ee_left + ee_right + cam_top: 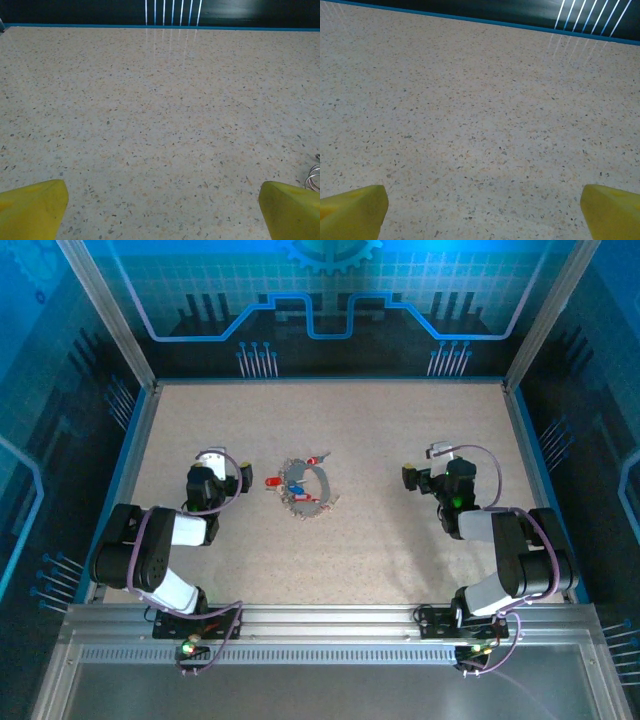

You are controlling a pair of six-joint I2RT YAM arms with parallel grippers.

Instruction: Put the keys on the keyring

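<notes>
Counter (400,540): speckled beige surface with a blue edge, walled by dark blue patterned panels (330,300) in metal frames.
Keyring (327,485): thin grey ring lying flat on the counter, left of centre. It sits between the two arms and nearer the left one. Nothing grips it.
Keys (297,490): small and gathered at the ring. The blue-headed one lies inside the loop.
Red-headed key, left (273,484): just outside the ring's left rim.
Red-headed key, far (318,458): at the ring's far rim, tilted.
Silvery keys (305,508): bunched along the near rim. Too small to tell whether any key is threaded on the ring.
Left pincer (213,460): near the keyring on its left, apart from it and pointing toward the far wall. In the left wrist view (162,200) the two yellow fingertips (35,207) sit in opposite lower corners with bare counter between them. It is spread wide and grips nothing.
Silvery loops (315,177): thin wire curves cut off at the right edge of the left wrist view. Too cropped to identify.
Right pincer (437,455): well to the right of the keyring, over bare counter. In the right wrist view (482,202) the yellow fingertips (355,210) are likewise far apart. It is spread wide and grips nothing.
</notes>
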